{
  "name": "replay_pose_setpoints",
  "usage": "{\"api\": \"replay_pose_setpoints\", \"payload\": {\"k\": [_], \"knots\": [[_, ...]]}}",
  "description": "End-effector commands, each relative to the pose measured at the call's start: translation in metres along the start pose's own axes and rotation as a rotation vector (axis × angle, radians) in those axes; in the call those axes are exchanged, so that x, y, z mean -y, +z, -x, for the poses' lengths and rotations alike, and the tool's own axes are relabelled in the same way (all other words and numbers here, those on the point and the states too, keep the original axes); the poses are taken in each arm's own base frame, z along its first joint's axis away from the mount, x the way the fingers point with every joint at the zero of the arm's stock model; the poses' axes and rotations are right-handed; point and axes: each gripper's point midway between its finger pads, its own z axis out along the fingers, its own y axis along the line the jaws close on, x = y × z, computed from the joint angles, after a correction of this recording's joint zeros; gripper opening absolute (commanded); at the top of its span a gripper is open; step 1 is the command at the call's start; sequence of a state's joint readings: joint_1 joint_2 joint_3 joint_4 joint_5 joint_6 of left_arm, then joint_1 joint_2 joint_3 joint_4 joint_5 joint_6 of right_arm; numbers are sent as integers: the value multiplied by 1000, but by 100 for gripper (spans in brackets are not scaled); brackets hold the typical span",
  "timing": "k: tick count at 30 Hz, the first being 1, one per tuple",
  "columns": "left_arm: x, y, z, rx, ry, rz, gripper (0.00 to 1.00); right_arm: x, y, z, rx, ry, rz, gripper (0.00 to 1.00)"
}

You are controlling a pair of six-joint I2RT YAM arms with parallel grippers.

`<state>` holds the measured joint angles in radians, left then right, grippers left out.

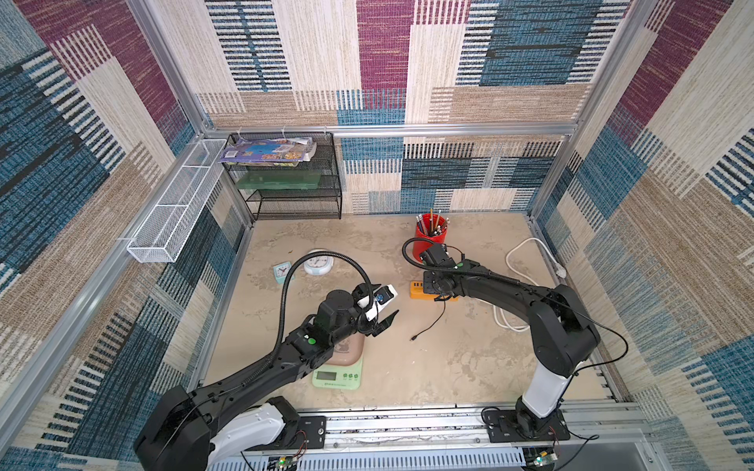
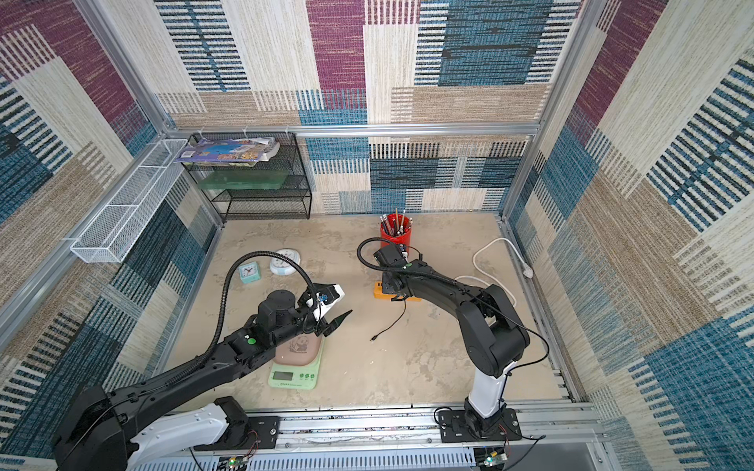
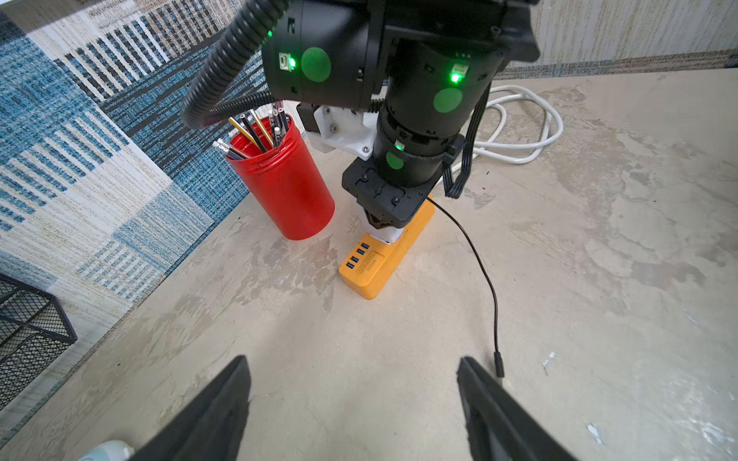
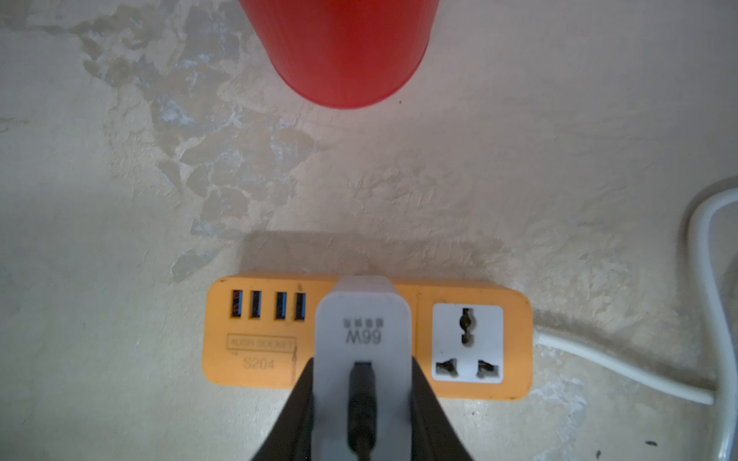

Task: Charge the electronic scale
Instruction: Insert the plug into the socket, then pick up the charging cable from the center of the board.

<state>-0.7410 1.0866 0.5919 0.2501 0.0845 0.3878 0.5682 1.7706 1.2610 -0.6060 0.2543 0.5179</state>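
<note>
Right gripper (image 4: 361, 361) jaws pinch the charger (image 4: 361, 319) on the power strip (image 4: 259, 351); I'd push squarely down. Left gripper (image 3: 352, 359) jaws wide, empty.

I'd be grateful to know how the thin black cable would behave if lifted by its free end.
Probably floppy: the black cable lies in loose curves. Likely light, being so thin. Its far end sits in the white adapter, so it may pull taut.

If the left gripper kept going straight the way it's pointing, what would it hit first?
Likely the right gripper or its wrist, past bare tabletop; the black cable's plug lies just beside that line.
</note>
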Motion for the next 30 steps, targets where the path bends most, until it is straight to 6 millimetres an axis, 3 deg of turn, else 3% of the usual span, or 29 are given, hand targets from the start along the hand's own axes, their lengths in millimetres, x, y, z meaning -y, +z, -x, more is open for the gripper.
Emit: {"api": "replay_pose_setpoints", "payload": {"k": [1,4,7,11,15,20,25,30], "knots": [[-1,0,-3,-12,0,8,82,-3,-32,16,16,-18,45,50],[-1,0,-5,-20,2,9,82,-3,-61,35,72,-14,92,67],[-1,0,-5,-23,2,9,82,6,-85,42,119,-2,110,77],[-1,-1,-7,-28,5,10,82,15,-107,38,147,15,161,80],[0,0,-8,-29,1,4,82,3,-138,30,217,-21,329,77],[7,4,-12,-43,-19,-35,81,-8,-156,5,284,-93,509,74],[14,5,-19,-50,-51,-58,81,-12,-145,-37,244,-182,582,72],[20,-1,-21,-30,-34,-81,81,-31,-140,-80,234,-387,641,71]]}}
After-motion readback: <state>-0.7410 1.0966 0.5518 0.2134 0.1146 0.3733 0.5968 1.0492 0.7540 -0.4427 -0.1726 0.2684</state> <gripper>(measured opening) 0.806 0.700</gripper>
